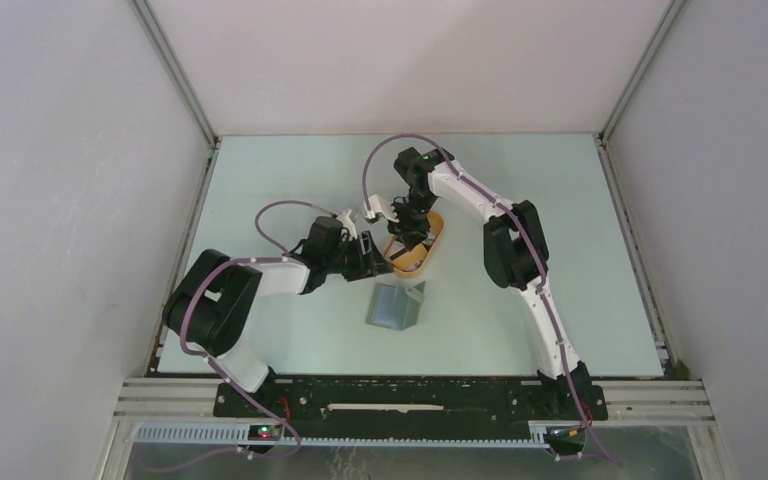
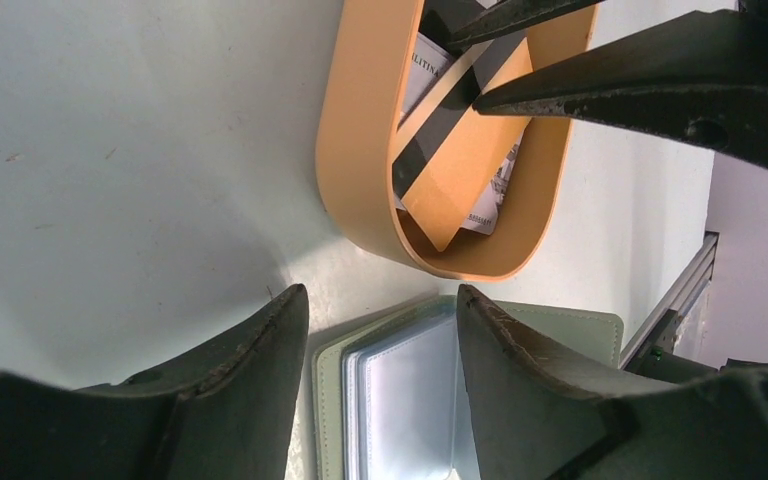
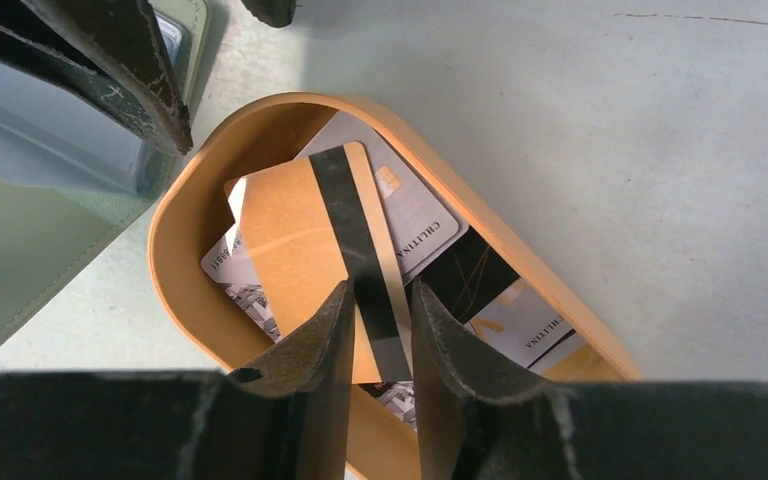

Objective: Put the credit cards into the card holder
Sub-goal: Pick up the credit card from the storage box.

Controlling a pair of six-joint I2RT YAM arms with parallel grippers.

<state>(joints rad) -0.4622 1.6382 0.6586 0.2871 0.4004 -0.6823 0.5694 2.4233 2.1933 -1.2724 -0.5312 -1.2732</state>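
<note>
The orange oval tray (image 3: 175, 270) holds the credit cards: a tan card with a dark stripe (image 3: 280, 240) on top, a whitish card (image 3: 415, 215) and a black card (image 3: 470, 275) under it. My right gripper (image 3: 380, 290) hangs in the tray with its jaws a narrow gap apart just above the tan card's stripe, gripping nothing. The grey-green card holder (image 1: 395, 305) lies open just in front of the tray, its clear sleeves (image 2: 410, 400) showing. My left gripper (image 2: 380, 300) is part open just behind it, beside the tray's rim.
The tray (image 1: 438, 240) sits mid-table with both arms meeting over it. The left gripper's fingers (image 3: 130, 70) stand close beside the tray's rim. Grey walls close the table on three sides, and a metal rail (image 1: 410, 395) runs along the near edge.
</note>
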